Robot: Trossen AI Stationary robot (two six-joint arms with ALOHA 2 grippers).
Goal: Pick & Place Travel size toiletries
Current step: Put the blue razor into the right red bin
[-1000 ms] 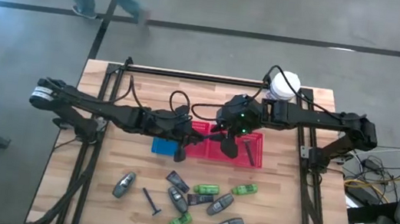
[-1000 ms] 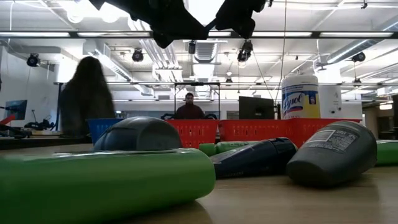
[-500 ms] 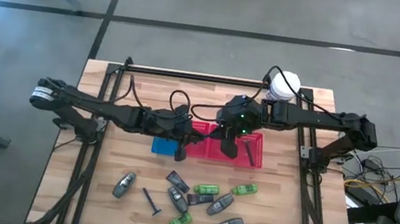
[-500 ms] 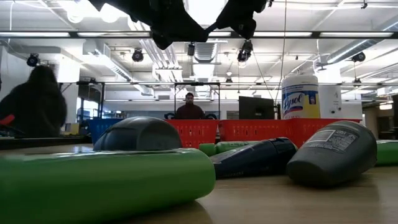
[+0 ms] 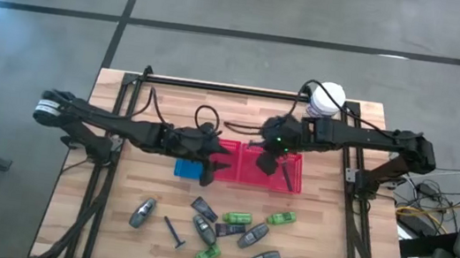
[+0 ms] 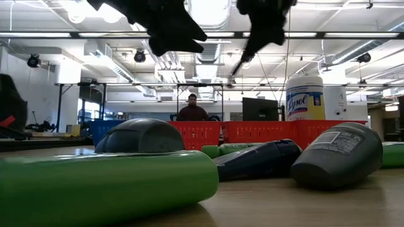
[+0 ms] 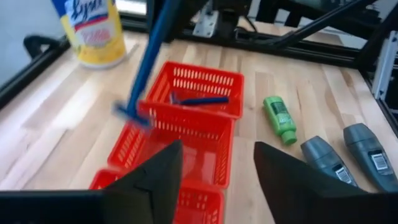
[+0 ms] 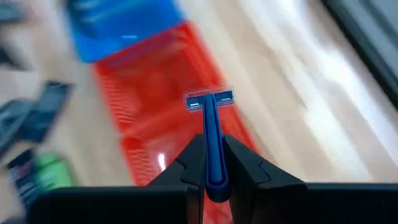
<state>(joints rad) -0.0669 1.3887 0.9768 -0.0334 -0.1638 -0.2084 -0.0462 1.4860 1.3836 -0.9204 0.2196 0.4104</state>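
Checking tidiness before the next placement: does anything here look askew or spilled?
Nothing stands out. The right gripper holds a blue razor above the red trays; remaining toiletries lie loose on the table.

The table (image 5: 321, 248) is pale, matt wood. The red trays (image 7: 205, 106) are plastic mesh. The razor (image 8: 210, 124) looks like smooth, glossy blue plastic.

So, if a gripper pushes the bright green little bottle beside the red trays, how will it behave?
The bright green round plastic bottle lies on its side on the wooden table, so it probably rolls if pushed across its length. It looks small, likely light. Its smooth surface may slip.
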